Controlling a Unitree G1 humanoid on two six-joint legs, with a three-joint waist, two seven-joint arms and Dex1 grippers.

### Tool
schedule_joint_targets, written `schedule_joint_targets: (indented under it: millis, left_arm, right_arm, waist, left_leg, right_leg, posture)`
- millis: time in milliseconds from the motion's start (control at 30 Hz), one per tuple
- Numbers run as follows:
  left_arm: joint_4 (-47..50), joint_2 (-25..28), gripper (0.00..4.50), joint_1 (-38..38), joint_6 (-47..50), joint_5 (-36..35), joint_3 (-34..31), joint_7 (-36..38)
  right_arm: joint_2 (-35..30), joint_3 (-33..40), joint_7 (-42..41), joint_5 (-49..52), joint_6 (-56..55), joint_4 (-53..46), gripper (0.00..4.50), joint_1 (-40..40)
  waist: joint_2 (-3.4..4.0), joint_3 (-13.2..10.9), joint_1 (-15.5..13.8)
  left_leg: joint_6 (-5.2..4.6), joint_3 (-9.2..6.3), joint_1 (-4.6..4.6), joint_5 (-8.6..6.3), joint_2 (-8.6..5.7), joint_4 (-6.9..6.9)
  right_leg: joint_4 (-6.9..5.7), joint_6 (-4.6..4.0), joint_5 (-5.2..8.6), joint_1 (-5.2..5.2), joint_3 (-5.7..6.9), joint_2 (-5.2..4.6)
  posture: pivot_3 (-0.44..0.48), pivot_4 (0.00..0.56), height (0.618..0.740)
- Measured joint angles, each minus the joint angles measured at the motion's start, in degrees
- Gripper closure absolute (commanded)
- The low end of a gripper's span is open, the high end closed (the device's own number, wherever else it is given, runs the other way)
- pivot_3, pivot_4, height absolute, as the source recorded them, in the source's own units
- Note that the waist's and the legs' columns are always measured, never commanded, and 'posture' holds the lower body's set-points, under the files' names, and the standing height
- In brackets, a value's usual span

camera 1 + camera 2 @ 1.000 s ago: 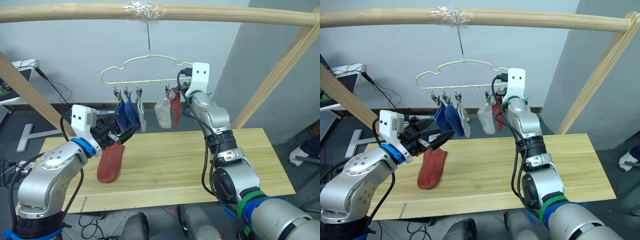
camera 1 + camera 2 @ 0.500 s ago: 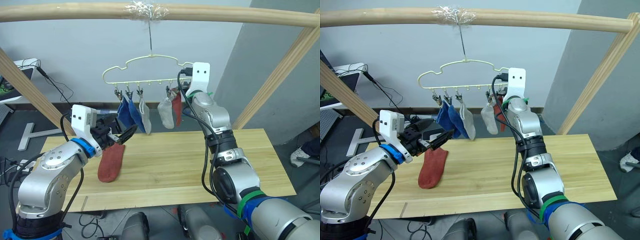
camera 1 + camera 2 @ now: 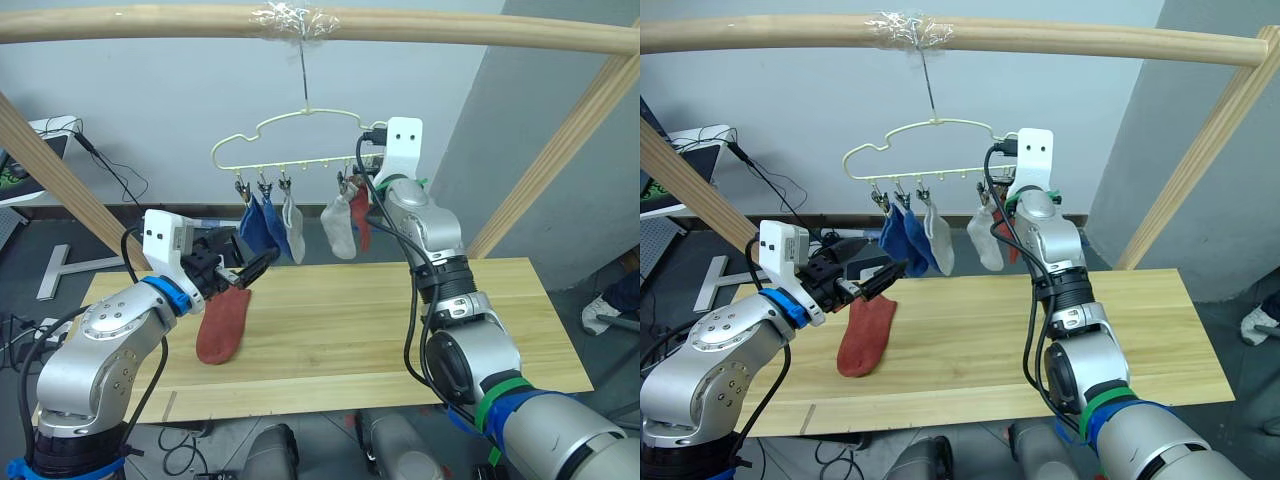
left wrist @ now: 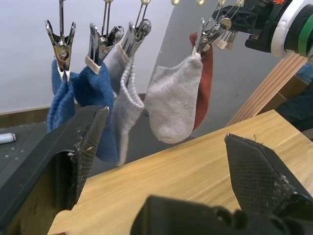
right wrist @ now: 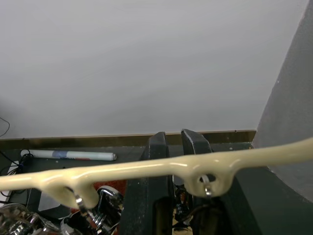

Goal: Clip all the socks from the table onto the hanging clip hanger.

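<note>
The pale yellow clip hanger (image 3: 300,112) hangs from the top pole. Five socks are clipped to it: two blue (image 3: 258,226), two grey (image 3: 292,230) (image 3: 340,226) and one rust-red (image 3: 362,218). Another rust-red sock (image 3: 222,325) lies flat on the table (image 3: 350,330) at the left. My left gripper (image 3: 250,268) hovers high above the table, in front of the blue socks, open and empty. My right gripper (image 3: 367,180) is raised at the hanger's right end. Its fingers (image 5: 159,147) are close together right behind the bottom bar (image 5: 122,169), next to a clip.
A wooden frame surrounds the work space: a horizontal pole (image 3: 320,25) on top and slanted poles at left (image 3: 60,180) and right (image 3: 560,150). Cables lie on the floor and a screen (image 3: 25,150) sits on a desk behind the table's left end.
The hanger and my right arm have shifted slightly right and up, and the clipped socks have swung with them. The left arm and the sock on the table have stayed put.
</note>
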State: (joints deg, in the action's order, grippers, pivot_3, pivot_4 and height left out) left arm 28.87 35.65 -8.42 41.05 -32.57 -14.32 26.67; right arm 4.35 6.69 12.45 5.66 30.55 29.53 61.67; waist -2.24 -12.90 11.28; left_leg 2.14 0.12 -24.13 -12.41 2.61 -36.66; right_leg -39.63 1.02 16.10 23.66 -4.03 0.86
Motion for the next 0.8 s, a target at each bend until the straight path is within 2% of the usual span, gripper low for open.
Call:
schedule_joint_targets:
  millis: [267,467,667,800]
  left_arm:
    - [-10.4,0.4,0.09,4.8,2.1,7.9,3.0,-3.8]
    - [-22.4,-2.3,0.09,5.2,-4.4,16.1,6.5,-6.4]
    - [-38.6,-6.1,0.09,-3.1,-10.7,21.9,9.3,-8.9]
    - [-47.3,-8.2,0.05,-9.7,-12.6,23.1,9.6,-9.5]
  right_arm:
    - [-0.5,-0.2,-0.1,0.0,0.7,-1.6,4.46,-0.6]
    - [-0.5,-0.6,-0.1,0.0,2.0,-3.9,4.46,-1.6]
    - [-0.4,-0.8,-0.1,0.0,2.8,-4.8,4.46,-2.2]
    - [-0.4,-1.1,-0.1,0.0,3.1,-5.1,4.46,-2.2]
  waist:
    - [0.01,0.0,0.0]
    - [0.01,0.0,0.0]
    - [0.00,0.0,0.0]
    - [-0.01,0.0,0.0]
  left_leg:
    - [0.00,0.01,-0.18,0.00,0.04,0.01]
    - [0.00,0.01,-0.46,0.00,0.03,-0.03]
    - [0.00,0.00,-0.51,0.01,0.01,-0.16]
    - [0.00,0.00,-0.58,0.00,-0.01,-0.21]
  right_leg:
    - [-0.06,0.00,0.00,0.23,-0.01,-0.03]
    - [-0.23,-0.02,-0.01,0.55,0.01,-0.12]
    - [-0.31,0.01,-0.04,0.55,0.06,-0.13]
    - [-0.28,0.08,-0.08,0.56,0.07,-0.15]
  posture:
    - [-0.214,0.187,0.740]
    - [-0.216,0.186,0.740]
    - [-0.220,0.186,0.740]
    - [-0.240,0.186,0.740]
